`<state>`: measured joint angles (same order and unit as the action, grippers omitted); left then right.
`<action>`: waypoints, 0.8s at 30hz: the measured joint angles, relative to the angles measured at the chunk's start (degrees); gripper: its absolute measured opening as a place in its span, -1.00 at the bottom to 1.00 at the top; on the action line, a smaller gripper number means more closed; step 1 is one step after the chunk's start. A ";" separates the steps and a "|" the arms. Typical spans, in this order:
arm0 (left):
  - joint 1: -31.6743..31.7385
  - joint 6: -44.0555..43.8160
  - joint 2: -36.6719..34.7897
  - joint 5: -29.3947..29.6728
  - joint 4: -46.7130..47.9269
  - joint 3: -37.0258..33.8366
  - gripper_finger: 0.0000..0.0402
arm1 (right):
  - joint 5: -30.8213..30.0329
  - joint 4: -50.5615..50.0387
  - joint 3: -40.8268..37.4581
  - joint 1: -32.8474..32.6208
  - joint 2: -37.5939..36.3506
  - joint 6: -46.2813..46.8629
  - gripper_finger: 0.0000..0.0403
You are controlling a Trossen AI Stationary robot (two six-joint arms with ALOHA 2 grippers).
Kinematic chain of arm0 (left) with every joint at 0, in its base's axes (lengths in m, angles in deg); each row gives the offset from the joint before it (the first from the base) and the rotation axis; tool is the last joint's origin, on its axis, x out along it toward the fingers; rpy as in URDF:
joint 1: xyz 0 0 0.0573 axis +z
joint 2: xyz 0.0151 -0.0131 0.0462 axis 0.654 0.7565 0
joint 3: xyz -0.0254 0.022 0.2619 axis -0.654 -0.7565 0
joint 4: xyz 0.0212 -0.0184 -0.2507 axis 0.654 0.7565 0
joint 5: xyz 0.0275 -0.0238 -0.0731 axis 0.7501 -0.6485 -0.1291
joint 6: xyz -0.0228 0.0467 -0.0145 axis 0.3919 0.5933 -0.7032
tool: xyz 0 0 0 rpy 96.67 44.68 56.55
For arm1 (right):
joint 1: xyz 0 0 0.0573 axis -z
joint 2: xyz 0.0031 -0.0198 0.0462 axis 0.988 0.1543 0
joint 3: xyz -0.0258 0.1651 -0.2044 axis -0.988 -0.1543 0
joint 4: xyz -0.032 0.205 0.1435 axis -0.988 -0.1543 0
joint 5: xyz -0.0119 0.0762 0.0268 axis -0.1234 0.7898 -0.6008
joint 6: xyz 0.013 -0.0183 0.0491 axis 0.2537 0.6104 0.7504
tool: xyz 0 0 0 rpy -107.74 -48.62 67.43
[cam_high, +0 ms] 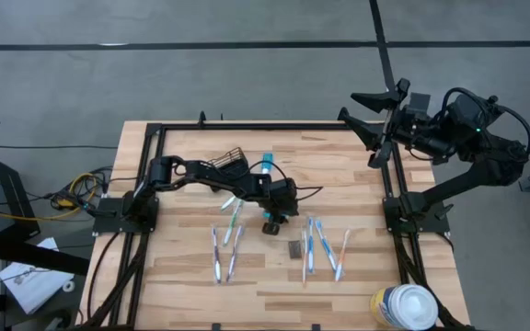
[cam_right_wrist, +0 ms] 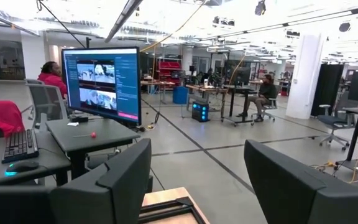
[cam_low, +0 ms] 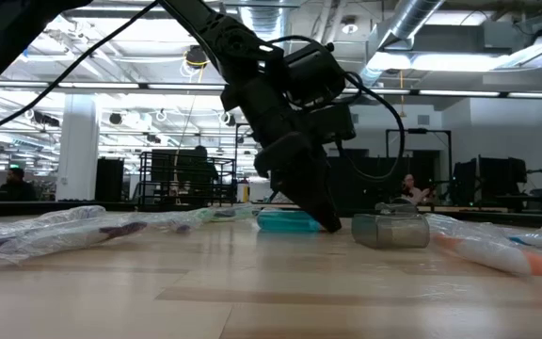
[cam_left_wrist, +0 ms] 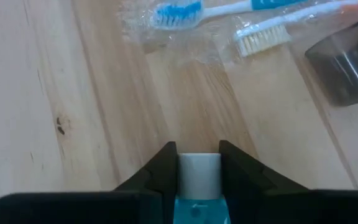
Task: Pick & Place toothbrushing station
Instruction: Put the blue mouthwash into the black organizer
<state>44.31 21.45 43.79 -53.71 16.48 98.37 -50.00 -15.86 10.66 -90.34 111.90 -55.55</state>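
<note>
1. The left gripper [cam_left_wrist: 199, 171] is clamping its dark fingers on a small toothpaste tube [cam_left_wrist: 198, 180] with a smooth white cap and blue body, low over the pale wooden table [cam_high: 182, 285].
2. The black wire-mesh caddy [cam_high: 231, 158] is sitting behind the left arm.
3. Slim toothbrushes [cam_high: 231, 241] in crinkled clear wrap are lying nearby, with a small dark grey block [cam_high: 294, 247] between the groups.
4. The right gripper [cam_right_wrist: 197, 171] is hanging partly open, off the table's far right corner.

Wooden table [cam_high: 182, 285]; toothbrushes [cam_high: 226, 250], grey block [cam_high: 294, 248], perhaps canister [cam_high: 403, 306].
</note>
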 joint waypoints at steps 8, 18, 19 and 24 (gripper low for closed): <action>1.69 -14.99 -3.53 -2.25 -9.17 0.66 -0.58 | 0.07 -0.03 -0.01 0.00 -0.01 -1.68 0.23; 4.76 -23.43 -21.44 2.60 -33.45 0.06 -0.58 | 1.20 -0.12 2.11 -0.13 -0.58 -4.37 0.23; 5.02 -24.02 -23.21 3.97 -35.92 -0.85 -0.58 | 1.68 -0.12 2.47 -0.13 -0.63 -4.50 0.23; 5.57 -25.89 -32.32 9.70 -51.55 -8.75 -0.58 | 3.62 -0.41 3.80 -0.14 -0.38 -4.68 0.23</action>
<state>49.88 -4.44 11.47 -44.01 -35.07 89.62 -46.38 -16.27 14.46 -90.48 111.51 -60.23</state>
